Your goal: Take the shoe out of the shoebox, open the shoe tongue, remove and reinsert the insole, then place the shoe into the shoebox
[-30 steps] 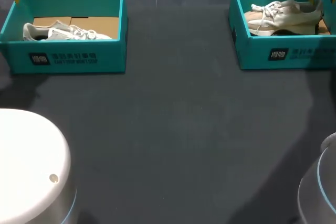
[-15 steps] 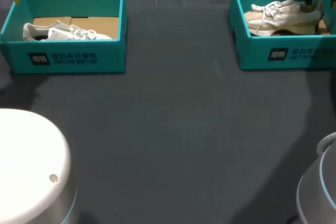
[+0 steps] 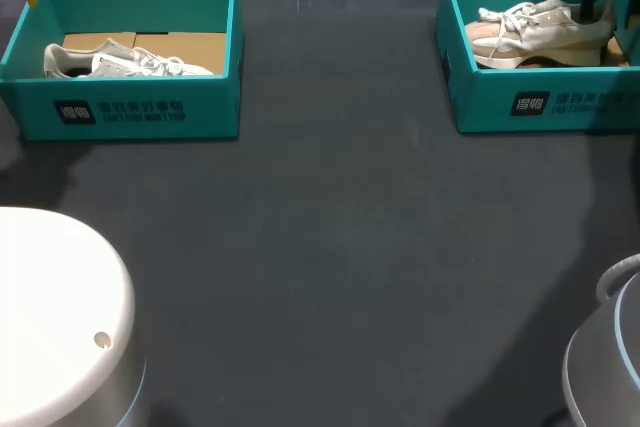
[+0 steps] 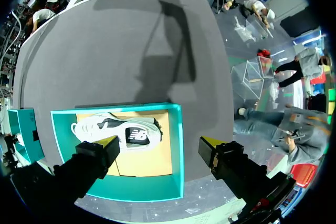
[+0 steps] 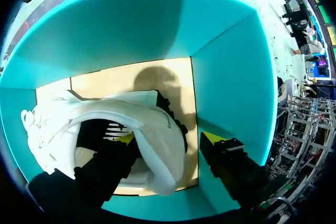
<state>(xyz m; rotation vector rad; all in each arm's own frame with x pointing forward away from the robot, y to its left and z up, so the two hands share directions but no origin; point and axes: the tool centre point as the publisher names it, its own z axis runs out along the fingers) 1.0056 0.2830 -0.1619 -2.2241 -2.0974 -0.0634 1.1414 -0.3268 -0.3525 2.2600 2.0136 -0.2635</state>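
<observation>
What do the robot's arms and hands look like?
Each hand, the left gripper and the right gripper, has two chunky black fingers with bright yellow tips. The arms are smooth and rounded: the left arm is white with a thin blue ring, and the right arm has one too.

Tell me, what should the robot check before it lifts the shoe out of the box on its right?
1. Right gripper straddles the heel of the shoe: ok, one finger is in the opening and one is outside.
2. Grip closed on the heel: not ok, the outer finger stands apart from it.
3. Outer finger clear of the shoebox wall: ok, a gap shows.
4. Nothing lying on the shoe: ok.
5. Left gripper out of the way: ok, it is open above the other shoebox.
6. Bare table between the boxes for setting the shoe down: ok.
</observation>
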